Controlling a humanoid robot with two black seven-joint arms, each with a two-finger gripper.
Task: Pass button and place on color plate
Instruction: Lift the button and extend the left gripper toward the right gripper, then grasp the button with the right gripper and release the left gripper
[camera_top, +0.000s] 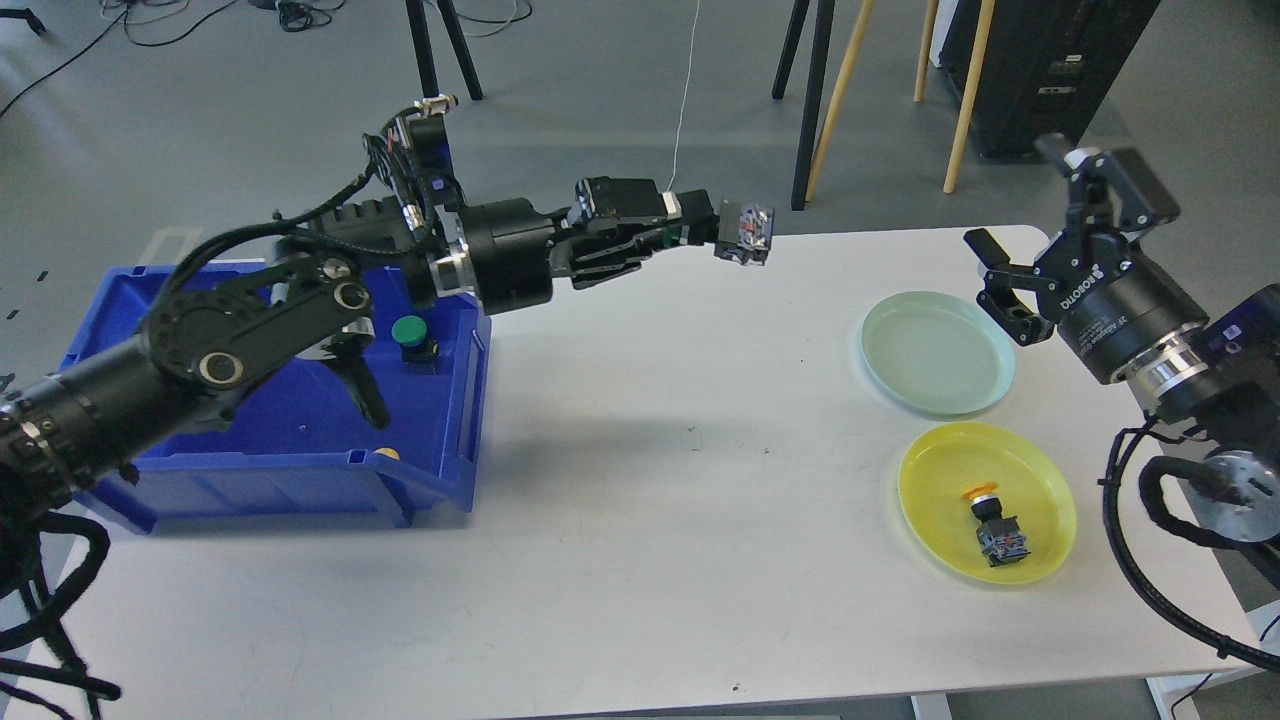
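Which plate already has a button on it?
The yellow plate, nearest the table's front edge, holds a yellow-capped button. The pale green plate behind it is bare.

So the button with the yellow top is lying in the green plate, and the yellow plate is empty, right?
Not quite. The head view shows the button with the yellow top lying in the yellow plate, and it is the green plate that is empty.

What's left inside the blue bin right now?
In the blue bin, one green-capped button stands near the back right. A small yellow bit shows at the front; my left arm hides the middle.
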